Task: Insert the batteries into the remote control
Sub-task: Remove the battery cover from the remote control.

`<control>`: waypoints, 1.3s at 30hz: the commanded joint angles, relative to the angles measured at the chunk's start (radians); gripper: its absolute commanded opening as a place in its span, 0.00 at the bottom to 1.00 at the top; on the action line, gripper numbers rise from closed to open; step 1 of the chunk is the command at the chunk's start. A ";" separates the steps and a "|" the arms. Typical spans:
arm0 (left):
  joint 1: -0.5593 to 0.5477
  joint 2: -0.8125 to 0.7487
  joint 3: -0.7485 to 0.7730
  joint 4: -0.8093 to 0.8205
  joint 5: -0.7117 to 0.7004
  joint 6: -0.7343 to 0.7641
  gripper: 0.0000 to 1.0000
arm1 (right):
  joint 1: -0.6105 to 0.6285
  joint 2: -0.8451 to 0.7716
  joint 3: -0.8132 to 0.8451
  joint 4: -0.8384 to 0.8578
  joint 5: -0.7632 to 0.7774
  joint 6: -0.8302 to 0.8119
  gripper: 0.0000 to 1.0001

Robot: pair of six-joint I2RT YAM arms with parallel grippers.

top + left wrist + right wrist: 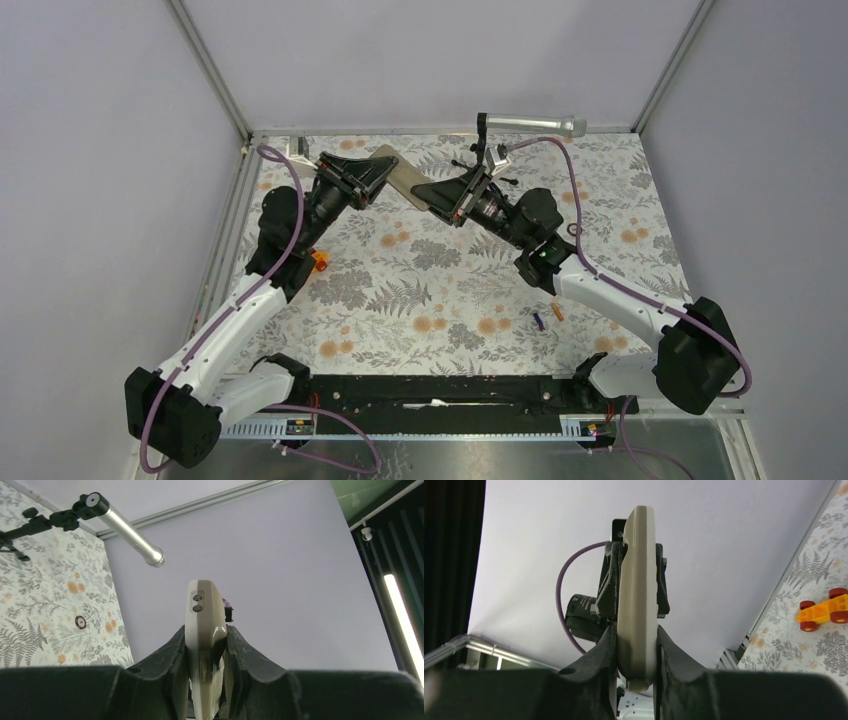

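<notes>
The remote control (400,178), a small tan and white handset, hangs in the air above the back of the table, held at both ends. My left gripper (372,178) is shut on one end. In the left wrist view the remote control (202,605) stands edge-on between the fingers of that gripper (206,635). My right gripper (442,196) is shut on the other end, and the right wrist view has the remote control (638,570) pressed between both pads of it (636,635). Two batteries lie on the cloth near the right arm: a dark blue one (538,321) and an orange one (558,312).
A silver microphone (530,123) on a black stand (485,150) sits at the back edge, close behind the right gripper. An orange toy car with red wheels (320,262) lies beside the left arm. Grey walls enclose the floral cloth (440,300).
</notes>
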 commanded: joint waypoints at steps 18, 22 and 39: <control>0.194 0.082 0.276 -0.305 0.904 0.431 0.93 | -0.180 -0.008 0.237 -0.214 -0.715 -0.144 0.03; 0.198 0.100 0.279 -0.217 0.944 0.366 0.79 | -0.180 0.002 0.243 -0.222 -0.768 -0.149 0.04; 0.200 0.091 0.173 0.021 1.009 0.134 0.38 | -0.187 0.023 0.240 -0.296 -0.762 -0.210 0.05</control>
